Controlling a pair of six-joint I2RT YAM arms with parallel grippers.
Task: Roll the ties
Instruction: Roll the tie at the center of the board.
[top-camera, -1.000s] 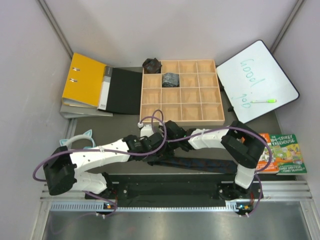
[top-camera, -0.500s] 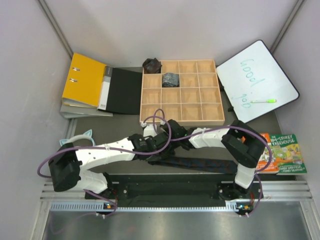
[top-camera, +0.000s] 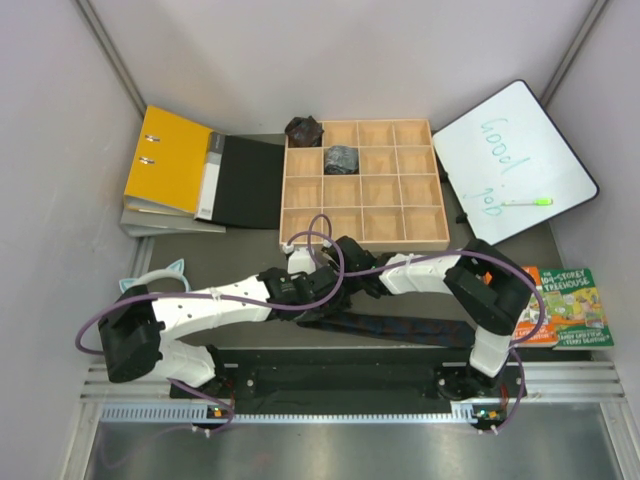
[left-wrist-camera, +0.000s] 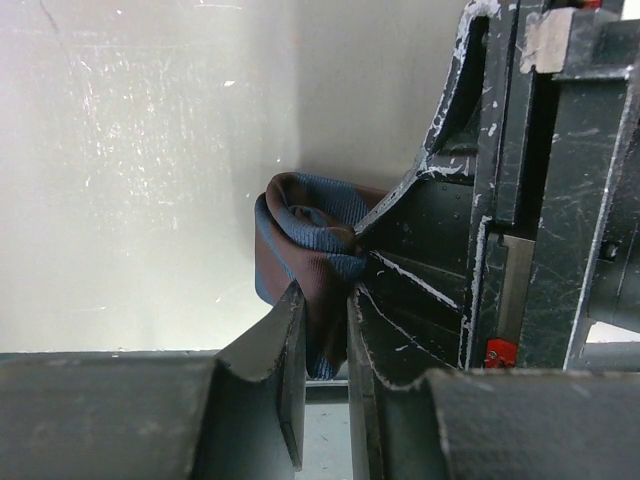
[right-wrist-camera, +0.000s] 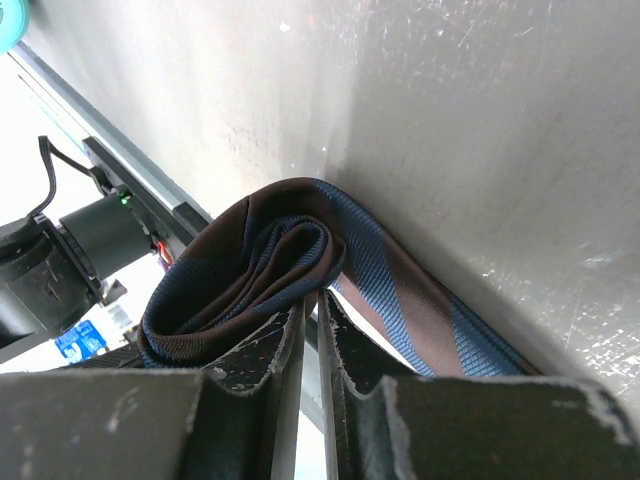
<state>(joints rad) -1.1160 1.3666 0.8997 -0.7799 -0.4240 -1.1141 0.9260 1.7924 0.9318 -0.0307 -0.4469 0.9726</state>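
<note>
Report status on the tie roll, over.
Left gripper and right gripper both shut on the striped tie. Coil started, long tail unrolled. Nothing seen in the way.

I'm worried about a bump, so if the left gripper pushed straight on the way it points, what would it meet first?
The left gripper would first press into the coiled end of the tie it pinches; the right gripper looks close beside it, depth unclear.
</note>
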